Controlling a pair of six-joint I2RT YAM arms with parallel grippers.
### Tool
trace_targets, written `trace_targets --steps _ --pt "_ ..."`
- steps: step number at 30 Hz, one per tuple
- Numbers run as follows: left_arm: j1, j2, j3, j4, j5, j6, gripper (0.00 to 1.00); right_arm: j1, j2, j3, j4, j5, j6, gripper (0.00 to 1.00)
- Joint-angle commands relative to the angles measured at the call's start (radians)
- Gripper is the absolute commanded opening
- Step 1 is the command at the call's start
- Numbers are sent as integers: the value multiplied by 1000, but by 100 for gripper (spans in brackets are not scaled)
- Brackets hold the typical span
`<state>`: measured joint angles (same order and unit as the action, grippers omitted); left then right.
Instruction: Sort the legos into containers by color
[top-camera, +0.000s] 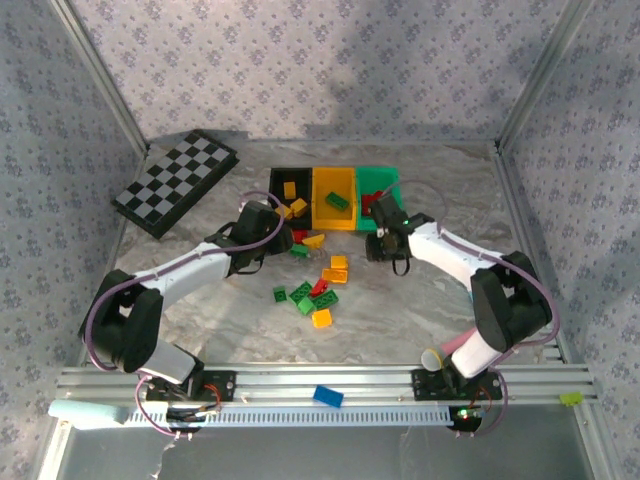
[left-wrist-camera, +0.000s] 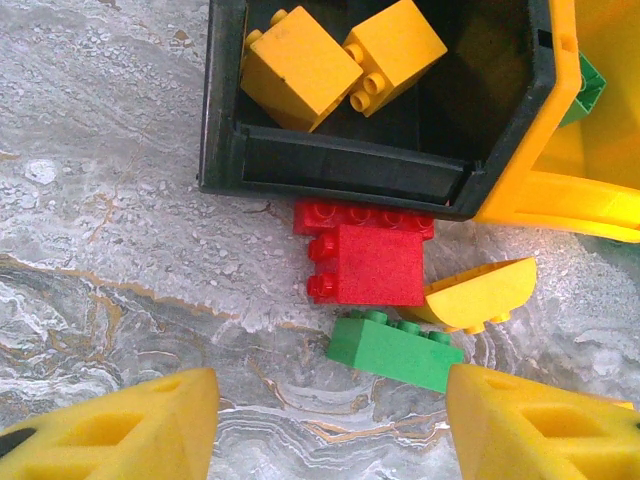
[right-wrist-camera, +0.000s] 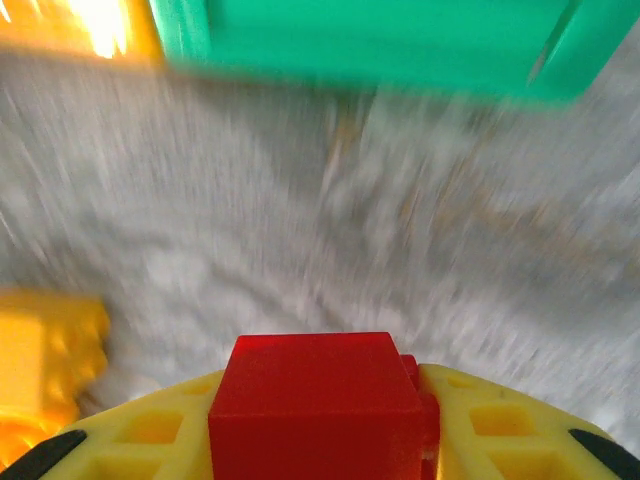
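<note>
Just short of the black bin (left-wrist-camera: 340, 165), my left jaws hang about half open with nothing between them, the yellow fingertips (left-wrist-camera: 120, 430) spread to either side. Beyond the gap between them a green brick (left-wrist-camera: 395, 350) lies flat on the tabletop (left-wrist-camera: 120, 230). Past it a red pair (left-wrist-camera: 370, 260) of bricks sits against the outside of the black bin's near wall. A curved yellow piece (left-wrist-camera: 480, 295) touches the pair on the right. Inside the black bin lie three yellow-orange bricks (left-wrist-camera: 300, 65), two of them side by side.

Right of the black bin and touching it stands the yellow-orange bin (top-camera: 330, 180), with the green bin (top-camera: 385, 178) next in the row. My right jaws are closed on a red brick (right-wrist-camera: 315, 400), pads pressed to both its sides. They are just in front of the green bin, though that wrist's view is blurred. On my side of the black bin, near the middle of the tabletop, loose legos (top-camera: 312, 292) in red, green and yellow-orange lie scattered.
</note>
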<state>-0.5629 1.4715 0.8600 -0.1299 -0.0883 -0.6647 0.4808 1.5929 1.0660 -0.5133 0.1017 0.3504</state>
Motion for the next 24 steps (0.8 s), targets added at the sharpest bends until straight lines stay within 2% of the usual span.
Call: trace_targets --steps 1,6,16,19,20,21,24 --pt "3 -11 -3 0 14 -10 62 -52 43 116 45 -18 -55 33" --pt "4 -24 -8 -11 8 -14 62 -119 184 286 83 -39 -76 34" --pt "4 -56 -36 -18 -15 -31 62 -162 424 548 85 -21 -130 38" --pt "3 -56 -32 -24 -13 -30 62 -170 474 612 67 -28 -142 43" --pt "4 -56 -32 -25 -14 -30 62 -168 484 627 56 -27 -146 48" --pt "4 -57 -33 -24 -16 -29 62 -167 486 631 51 -25 -148 52" --pt "4 -53 -31 -20 -18 -28 62 -162 465 612 56 -27 -152 57"
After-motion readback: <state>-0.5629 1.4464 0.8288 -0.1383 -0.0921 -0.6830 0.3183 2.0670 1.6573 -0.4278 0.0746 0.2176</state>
